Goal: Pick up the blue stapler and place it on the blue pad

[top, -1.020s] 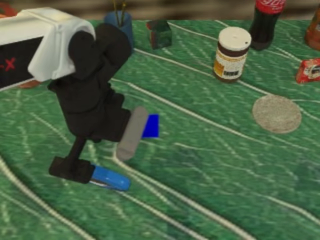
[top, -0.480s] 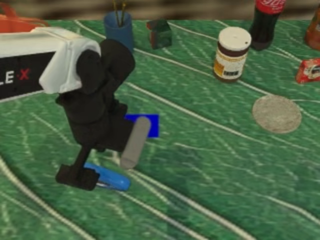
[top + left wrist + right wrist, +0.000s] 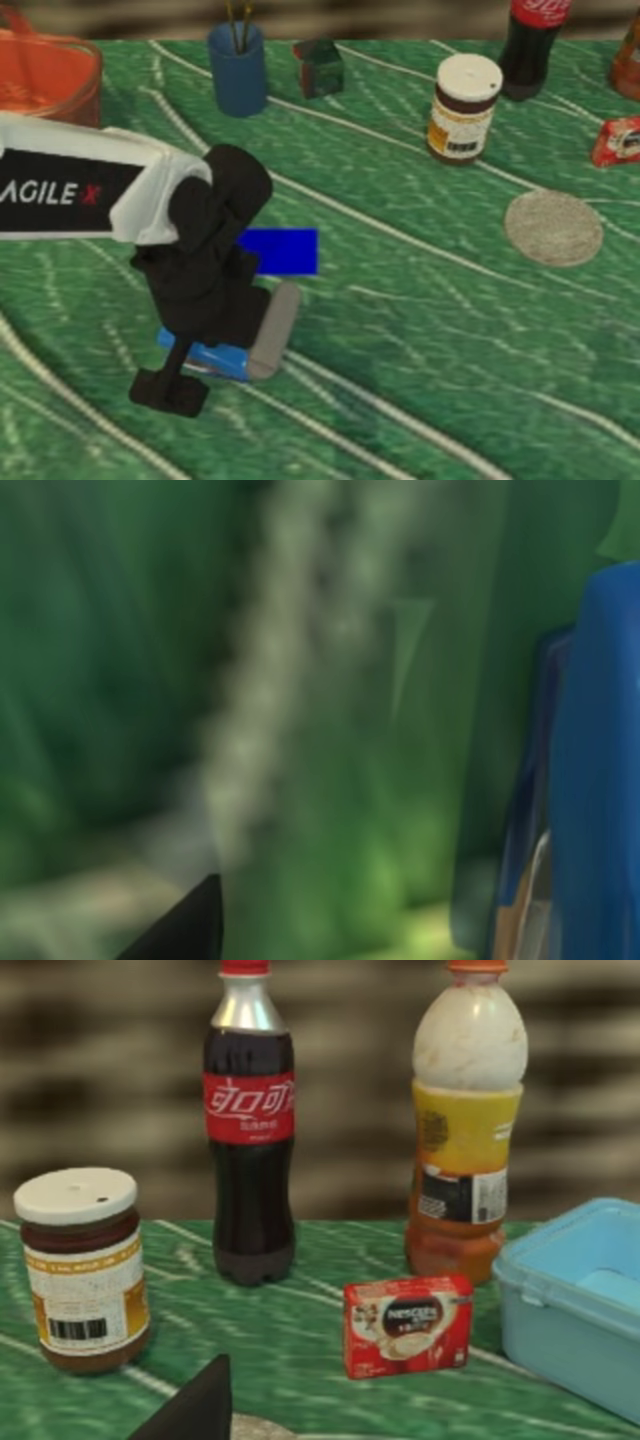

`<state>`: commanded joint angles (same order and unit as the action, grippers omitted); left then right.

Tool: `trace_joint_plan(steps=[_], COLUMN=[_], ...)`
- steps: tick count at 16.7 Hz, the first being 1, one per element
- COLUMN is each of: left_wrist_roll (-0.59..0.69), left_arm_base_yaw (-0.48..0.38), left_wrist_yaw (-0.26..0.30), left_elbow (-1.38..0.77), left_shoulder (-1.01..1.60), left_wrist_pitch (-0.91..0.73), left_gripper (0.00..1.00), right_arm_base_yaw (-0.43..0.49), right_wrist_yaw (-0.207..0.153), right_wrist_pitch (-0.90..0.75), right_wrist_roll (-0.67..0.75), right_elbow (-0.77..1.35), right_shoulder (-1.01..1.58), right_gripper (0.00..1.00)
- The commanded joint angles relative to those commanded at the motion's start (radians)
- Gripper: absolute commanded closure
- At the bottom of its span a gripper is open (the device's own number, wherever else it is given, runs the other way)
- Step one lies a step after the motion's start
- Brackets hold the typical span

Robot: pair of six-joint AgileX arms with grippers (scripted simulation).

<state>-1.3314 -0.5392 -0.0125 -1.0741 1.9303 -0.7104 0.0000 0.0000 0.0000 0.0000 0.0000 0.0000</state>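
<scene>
A: Containers, far edge of the table?

B: Orange basket (image 3: 45, 75), far left, contents not visible. Dark-blue pen cup (image 3: 237, 68), upright, thin sticks standing in it. White-lidded jar (image 3: 464, 108), lid on, dark brown fill, yellow label with barcode. Cola bottle (image 3: 249, 1125), red label, dark liquid nearly to the neck. Orange-capped bottle (image 3: 468, 1125), pale above, orange at the base. Light-blue plastic box (image 3: 575, 1305) at the far right, open. Small red sachet box (image 3: 407, 1324) between the bottles and that box.

A: Other loose items?

B: Dark green block (image 3: 320, 66) just beside the pen cup; round grey coaster (image 3: 553, 228) on the right side.

A: The task's item?

B: Blue stapler (image 3: 212, 356): light-blue rounded plastic top, paler metal under it in the left wrist view. Lies flat on the green cloth, near left, partly under the left arm. Blue pad (image 3: 280, 251): flat deep-blue rectangle, near the stapler but apart.

A: Claws?

B: Left gripper (image 3: 225, 362) low over the stapler, two dark fingers straddling it; whether they press it, cannot tell. Right gripper: only a dark finger tip (image 3: 195, 1405) shows; its spread cannot be told.
</scene>
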Motion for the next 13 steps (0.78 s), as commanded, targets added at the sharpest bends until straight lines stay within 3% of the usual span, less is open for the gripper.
trace_joint_plan(steps=[3,13], left_wrist_roll=[0.0,0.0], left_arm_base_yaw=[0.0,0.0], left_wrist_yaw=[0.0,0.0], left_elbow=[0.0,0.0], left_shoulder=[0.0,0.0], left_wrist_pitch=[0.0,0.0], left_gripper=[0.0,0.75], right_arm_base_yaw=[0.0,0.0], right_wrist_yaw=[0.0,0.0], right_wrist_pitch=[0.0,0.0], right_wrist_roll=[0.0,0.0], right_elbow=[0.0,0.0], right_shoulder=[0.0,0.0], right_gripper=[0.0,0.0])
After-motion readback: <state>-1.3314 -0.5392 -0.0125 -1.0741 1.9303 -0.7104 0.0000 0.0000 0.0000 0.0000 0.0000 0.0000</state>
